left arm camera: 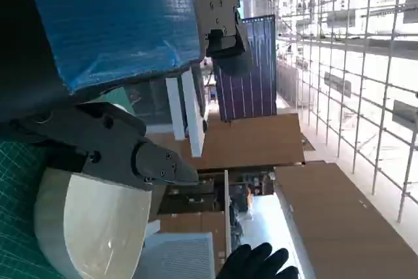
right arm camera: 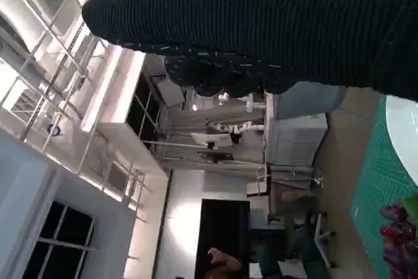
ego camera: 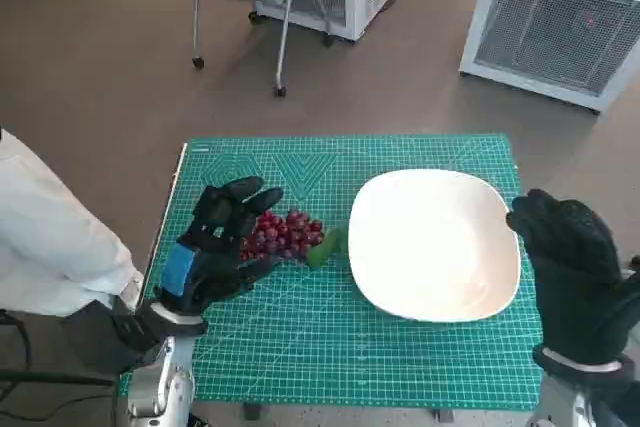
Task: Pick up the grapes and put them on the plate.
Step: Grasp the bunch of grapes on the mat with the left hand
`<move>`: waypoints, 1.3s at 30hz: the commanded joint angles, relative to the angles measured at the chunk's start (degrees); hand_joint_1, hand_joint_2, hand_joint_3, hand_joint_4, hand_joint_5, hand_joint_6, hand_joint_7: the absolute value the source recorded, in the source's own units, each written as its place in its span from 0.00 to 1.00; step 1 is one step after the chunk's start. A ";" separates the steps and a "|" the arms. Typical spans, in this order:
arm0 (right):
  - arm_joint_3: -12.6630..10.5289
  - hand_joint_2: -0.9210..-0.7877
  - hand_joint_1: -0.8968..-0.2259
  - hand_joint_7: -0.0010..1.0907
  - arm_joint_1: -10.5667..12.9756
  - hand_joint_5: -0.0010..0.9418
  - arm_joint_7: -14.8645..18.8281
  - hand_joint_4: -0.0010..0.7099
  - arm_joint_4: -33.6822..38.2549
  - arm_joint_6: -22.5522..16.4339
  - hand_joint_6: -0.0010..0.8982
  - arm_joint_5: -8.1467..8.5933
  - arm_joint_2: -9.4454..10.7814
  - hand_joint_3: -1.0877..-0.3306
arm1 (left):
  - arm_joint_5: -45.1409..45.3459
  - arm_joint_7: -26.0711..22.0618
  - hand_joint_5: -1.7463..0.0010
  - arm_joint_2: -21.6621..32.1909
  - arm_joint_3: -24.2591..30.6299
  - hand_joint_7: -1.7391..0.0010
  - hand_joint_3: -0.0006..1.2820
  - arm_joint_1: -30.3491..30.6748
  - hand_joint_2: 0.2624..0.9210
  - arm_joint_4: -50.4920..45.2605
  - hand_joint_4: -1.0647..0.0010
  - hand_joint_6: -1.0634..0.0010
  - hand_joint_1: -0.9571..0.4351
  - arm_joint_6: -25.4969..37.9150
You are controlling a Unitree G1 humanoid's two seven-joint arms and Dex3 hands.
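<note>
A bunch of red grapes [ego camera: 287, 233] with a green leaf lies on the green mat [ego camera: 340, 347], just left of the white plate [ego camera: 432, 243]. My left hand [ego camera: 213, 244] hovers above and to the left of the bunch, with fingers and thumb spread, not touching it; no firm grip shows. In the left wrist view the fingers [left arm camera: 130, 155] stand apart over the plate [left arm camera: 85, 227], and the grapes are hidden. My right hand [ego camera: 570, 262] hovers at the plate's right edge, holding nothing. The right wrist view catches the grapes [right arm camera: 398, 240] and a sliver of plate [right arm camera: 403, 129].
A person's white sleeve [ego camera: 50, 237] reaches in at the table's left side. Chair legs [ego camera: 282, 42] and two white units [ego camera: 560, 27] stand on the floor beyond the table. The mat ends close behind the plate and near my forearms.
</note>
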 commanded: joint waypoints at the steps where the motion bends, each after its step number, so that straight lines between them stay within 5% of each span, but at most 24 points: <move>1: -0.08 0.00 0.77 0.78 1.35 0.54 0.32 0.72 0.28 0.59 0.32 -0.15 -0.11 0.76 | 0.37 0.15 0.61 0.12 0.01 0.49 0.03 0.86 1.00 -0.49 1.00 1.00 0.53 -0.70; 39: -0.05 0.00 0.78 0.79 1.85 0.54 0.31 0.71 -0.47 1.37 0.31 -0.01 -0.09 0.75 | 0.31 0.45 0.61 0.11 -0.33 0.49 0.03 1.15 1.00 -0.92 1.00 1.00 0.53 -0.18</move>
